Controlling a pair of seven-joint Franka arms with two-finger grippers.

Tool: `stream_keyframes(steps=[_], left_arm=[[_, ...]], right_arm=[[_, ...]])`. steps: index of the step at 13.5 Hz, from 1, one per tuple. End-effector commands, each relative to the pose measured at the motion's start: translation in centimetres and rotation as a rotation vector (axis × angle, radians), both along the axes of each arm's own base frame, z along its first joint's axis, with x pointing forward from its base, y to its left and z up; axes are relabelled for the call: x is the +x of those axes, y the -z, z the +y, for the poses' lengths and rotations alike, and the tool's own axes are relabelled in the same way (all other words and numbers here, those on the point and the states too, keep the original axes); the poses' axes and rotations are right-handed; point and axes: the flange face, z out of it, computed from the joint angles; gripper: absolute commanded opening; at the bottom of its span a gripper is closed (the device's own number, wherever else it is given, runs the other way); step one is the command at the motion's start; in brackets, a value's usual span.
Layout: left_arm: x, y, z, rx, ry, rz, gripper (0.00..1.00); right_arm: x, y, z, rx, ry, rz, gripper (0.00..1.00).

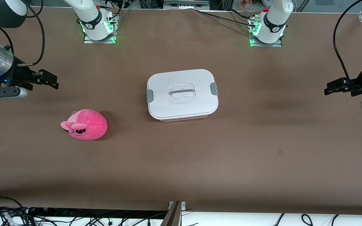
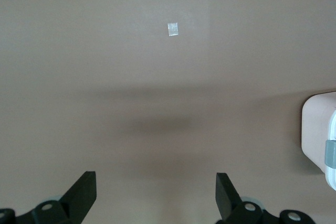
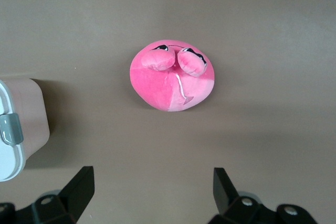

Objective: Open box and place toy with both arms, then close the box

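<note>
**Spotter:** Where are we on this one?

**Me:** Right at the start, by my read. The box (image 1: 182,94) sits mid-desk with its white lid (image 1: 181,91) on and both grey clips (image 1: 213,88) down at the ends. Nothing is opened and nothing is placed.

**Spotter:** And the toy?

**Me:** The toy (image 1: 86,124) lies on the bare desk (image 1: 231,163), toward the right arm's end, apart from the box and a little nearer the front camera. My right wrist view has it squarely ahead, the box corner at the edge of the shot.

**Spotter:** Tools?

**Me:** The right tool (image 1: 47,79) hangs over its end of the desk, fingers (image 3: 79,187) spread wide, holding nothing. The left tool (image 1: 336,87) hangs over the other end, also released and empty, only desk and a sliver of the box under it.

**Spotter:** So what's left?

**Me:** Everything, I'd say: free the clips, lift the lid, carry the toy in, seat the lid again and shut it.
</note>
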Motion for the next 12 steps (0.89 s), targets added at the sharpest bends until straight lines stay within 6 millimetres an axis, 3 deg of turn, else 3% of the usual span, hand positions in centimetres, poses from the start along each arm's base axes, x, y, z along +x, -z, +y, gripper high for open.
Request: stream_keyframes(steps=[1,9,12], left_arm=[[0.43,-0.4,0.25,0.017,0.018,-0.006,1.0],[0.34,-0.29,0.51,0.015,0.011,0.002,1.0],[0.39,-0.05,-0.41,0.014,0.028,0.008,1.0]], right_arm=[[-0.14,-0.27,-0.15,-0.005,-0.003,-0.013,1.0],[-0.15,-0.46,-0.05,-0.003,-0.004,-0.014,1.0],[-0.18,-0.44,-0.03,-0.002,-0.006,-0.011,1.0]])
